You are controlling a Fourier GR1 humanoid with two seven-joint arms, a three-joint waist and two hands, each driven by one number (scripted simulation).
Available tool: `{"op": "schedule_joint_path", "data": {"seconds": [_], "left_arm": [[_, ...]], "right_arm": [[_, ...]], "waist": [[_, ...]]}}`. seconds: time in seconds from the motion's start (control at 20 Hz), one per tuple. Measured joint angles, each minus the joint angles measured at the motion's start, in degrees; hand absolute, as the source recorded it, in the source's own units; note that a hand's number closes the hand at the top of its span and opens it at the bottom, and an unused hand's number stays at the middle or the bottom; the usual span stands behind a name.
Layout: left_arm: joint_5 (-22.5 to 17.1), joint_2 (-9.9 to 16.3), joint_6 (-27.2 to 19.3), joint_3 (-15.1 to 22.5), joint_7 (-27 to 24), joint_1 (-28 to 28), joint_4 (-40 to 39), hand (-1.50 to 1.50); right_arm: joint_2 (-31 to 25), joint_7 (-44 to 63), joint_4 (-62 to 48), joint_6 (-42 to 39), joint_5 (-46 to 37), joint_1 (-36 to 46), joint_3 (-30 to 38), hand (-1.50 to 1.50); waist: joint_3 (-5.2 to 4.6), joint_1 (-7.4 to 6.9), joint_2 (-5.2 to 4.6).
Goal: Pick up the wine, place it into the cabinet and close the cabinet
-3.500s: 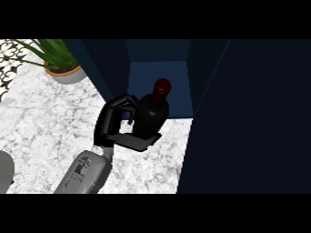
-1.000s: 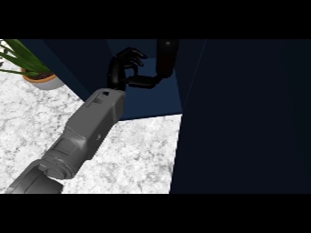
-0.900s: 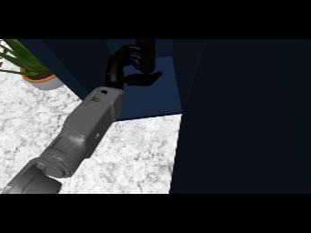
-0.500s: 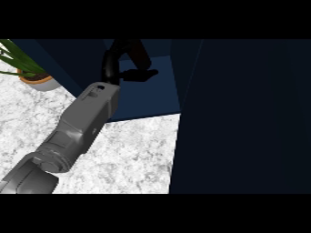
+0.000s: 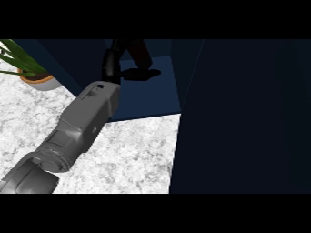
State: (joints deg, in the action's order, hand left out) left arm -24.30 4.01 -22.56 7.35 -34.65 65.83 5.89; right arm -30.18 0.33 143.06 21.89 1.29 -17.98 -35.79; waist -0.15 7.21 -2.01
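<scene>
My left hand [image 5: 121,68] reaches deep into the open dark blue cabinet [image 5: 148,102], its grey forearm rising from the lower left. Its fingers and thumb curl round the dark wine bottle [image 5: 141,53], which shows only as a slanted dark shape at the view's upper edge, above the cabinet's floor. Most of the bottle is hidden by the hand and cut off by the edge. My right hand does not show.
The cabinet's right door [image 5: 252,118] stands open as a large dark panel over the counter's right side. Its left door [image 5: 67,63] is open too. A potted plant [image 5: 38,78] stands at the far left on the white marble counter [image 5: 131,154].
My left arm has pushed further up and into the cabinet, carrying the bottle from the cabinet's opening to the cabinet's inside. The view has shifted with it.
</scene>
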Motion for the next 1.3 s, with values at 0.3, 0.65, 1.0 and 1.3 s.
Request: {"op": "schedule_joint_path", "data": {"seconds": [0.3,0.65,1.0,1.3], "left_arm": [[-2.28,-0.41,6.14,-2.64,-1.52,1.7,2.08,1.5],[-3.29,-1.94,12.72,-4.09,-2.32,2.73,3.4,-1.5],[-3.68,-3.17,15.14,-4.2,-1.28,2.37,4.67,-1.5],[-4.48,-3.79,15.79,-3.4,0.91,0.97,8.21,-1.5]], "right_arm": [[-0.18,-0.09,0.09,0.01,0.1,-0.52,0.3,-1.5],[-0.78,0.57,0.4,0.48,0.18,-1.78,1.28,-1.5],[-1.7,1.19,0.85,0.58,0.29,-2.54,3.07,-1.5],[-2.03,1.01,0.98,0.71,0.38,-4.22,4.19,-1.5]], "waist": [[-0.02,-0.92,0.27],[0.05,-2.65,0.96],[0.1,-4.11,1.58],[0.12,-5.29,2.22]]}}
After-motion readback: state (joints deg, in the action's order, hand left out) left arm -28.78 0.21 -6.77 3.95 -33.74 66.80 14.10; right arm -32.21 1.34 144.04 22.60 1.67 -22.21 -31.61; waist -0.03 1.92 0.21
